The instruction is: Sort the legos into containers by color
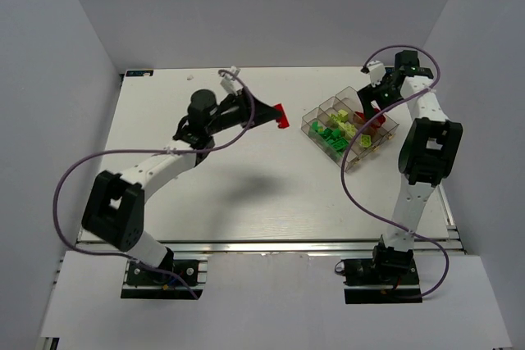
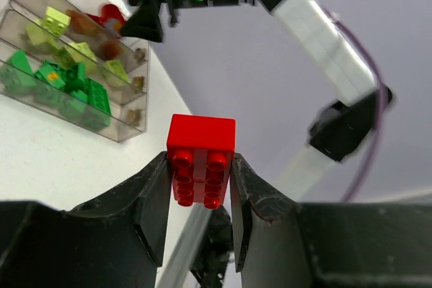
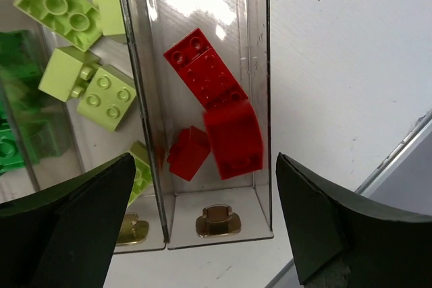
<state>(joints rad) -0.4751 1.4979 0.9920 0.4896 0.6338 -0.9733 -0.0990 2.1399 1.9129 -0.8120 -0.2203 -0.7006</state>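
Note:
My left gripper (image 1: 279,115) is shut on a red brick (image 2: 200,160), held in the air left of the clear organiser tray (image 1: 353,163); the brick also shows in the top view (image 1: 282,115). The tray holds dark green bricks (image 1: 330,137), pale yellow-green bricks (image 1: 348,128) and red bricks (image 1: 378,120) in separate compartments. My right gripper (image 3: 206,231) is open and empty, right above the compartment with three red bricks (image 3: 216,123). Yellow-green bricks (image 3: 81,52) lie in the compartment beside it. In the left wrist view the tray (image 2: 115,129) sits at upper left.
The white table (image 1: 246,194) ends at a metal rail along the near edge. Grey walls enclose the left, back and right sides. The right arm (image 1: 425,149) stands just right of the tray, its purple cable looping over the tray's front corner.

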